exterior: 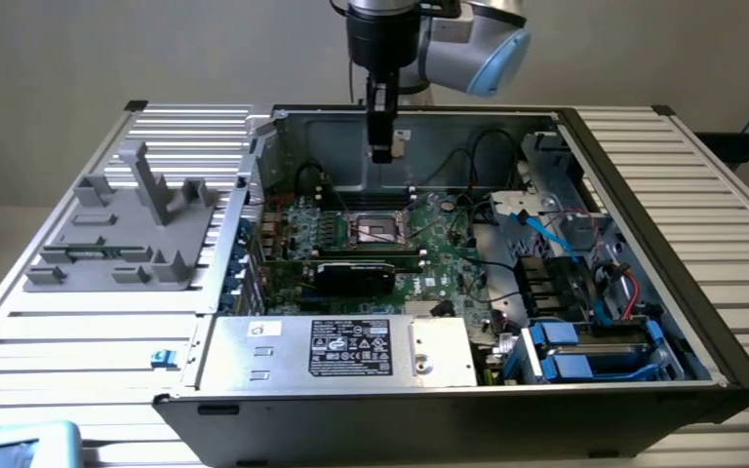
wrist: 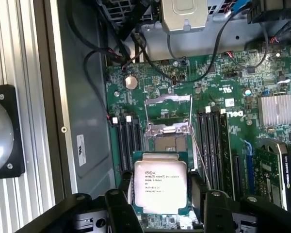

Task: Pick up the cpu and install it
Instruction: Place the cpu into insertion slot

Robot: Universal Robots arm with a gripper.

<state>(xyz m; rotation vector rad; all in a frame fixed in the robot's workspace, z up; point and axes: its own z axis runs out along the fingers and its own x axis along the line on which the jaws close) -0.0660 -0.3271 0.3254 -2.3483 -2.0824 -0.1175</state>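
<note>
Aloft inside the open computer case (exterior: 479, 136), the robot's claw (wrist: 160, 199) stood spread wide, its black fingers (wrist: 120, 204) clamped on opposite edges of the cpu (wrist: 160, 187), whose printed metal lid faced the wrist camera. The chip hung near the motherboard's open socket (wrist: 167, 141). The exterior view put the claw (exterior: 382, 148) well above that socket (exterior: 377, 230), though whether squarely over it could not be told. The load plate (wrist: 168, 101) stood raised just beyond the socket, and memory slots (wrist: 128, 141) flanked the socket on both sides. The danger lay in any descent. A chip brought down off-centre, rotated or tilted would likely crush the socket's fine contacts. An edge-only grip might also let it slip and drop onto the green board (wrist: 223, 73). The thin lever (wrist: 198, 154) beside the socket looked apt to snag a finger.
</note>
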